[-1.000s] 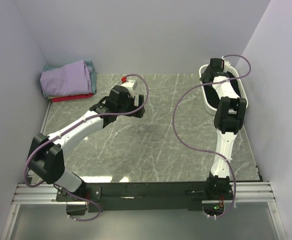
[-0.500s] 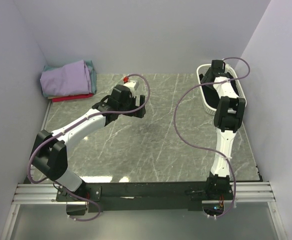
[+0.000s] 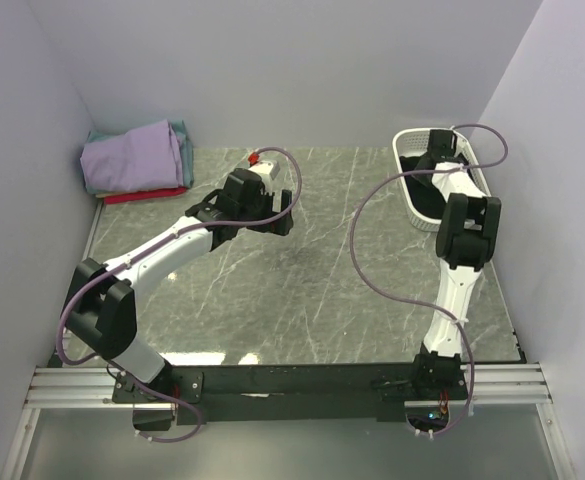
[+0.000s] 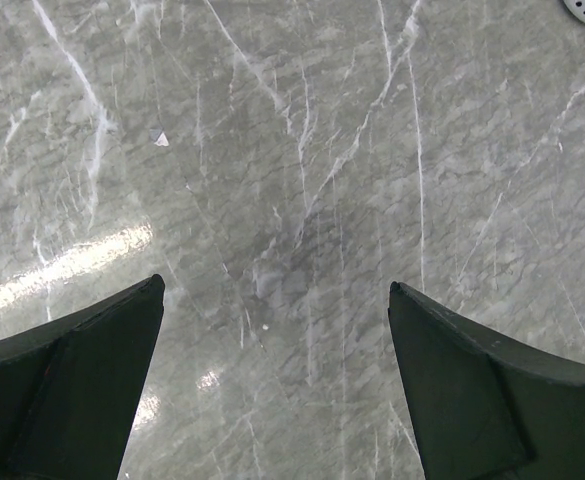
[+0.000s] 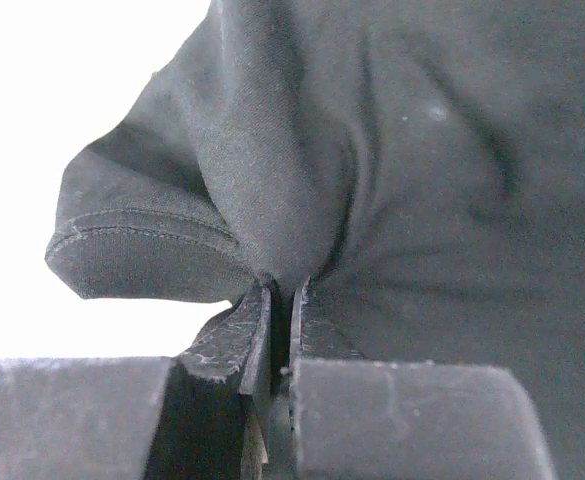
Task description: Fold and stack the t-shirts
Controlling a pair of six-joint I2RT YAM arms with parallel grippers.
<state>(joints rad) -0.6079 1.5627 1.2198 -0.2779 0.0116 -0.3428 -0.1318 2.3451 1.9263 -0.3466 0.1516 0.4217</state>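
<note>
**Grey marble bench, three pale walls, one shirt pinched in the basket**

The bench (image 3: 312, 290) is a grey marble-look slab with thin white veins running every which way. It's boxed in by plain pale walls (image 3: 272, 70) on the left, back and right. A metal rail (image 3: 272, 385) runs along the near edge, where both arms are bolted down.

Over in the far left corner sits a stack of folded t-shirts (image 3: 137, 165), tucked right up to the walls. The lavender one (image 3: 132, 155) is on top, the teal one (image 3: 183, 132) peeks out at the back, and the red one (image 3: 144, 197) shows as a strip along the bottom.

At the far right, close to the right wall, stands a white mesh basket (image 3: 405, 195) with the black t-shirt (image 5: 402, 150) lying inside it. The right pincer (image 5: 280, 300) reaches down into the basket and is clenched on a fold of that shirt. In the wrist view the cloth is bunched up right between the fingertips, with a stitched hem curling off to the left (no print visible from this angle, just dark fabric).

The left pincer (image 4: 277, 300) hangs over the middle of the bench with its fingers spread wide and nothing between them. Below it is only bare marble, with a bright streak of glare on the left, a faint darker smudge in the centre and one tiny pale fleck (image 4: 159, 137) on the surface.
</note>
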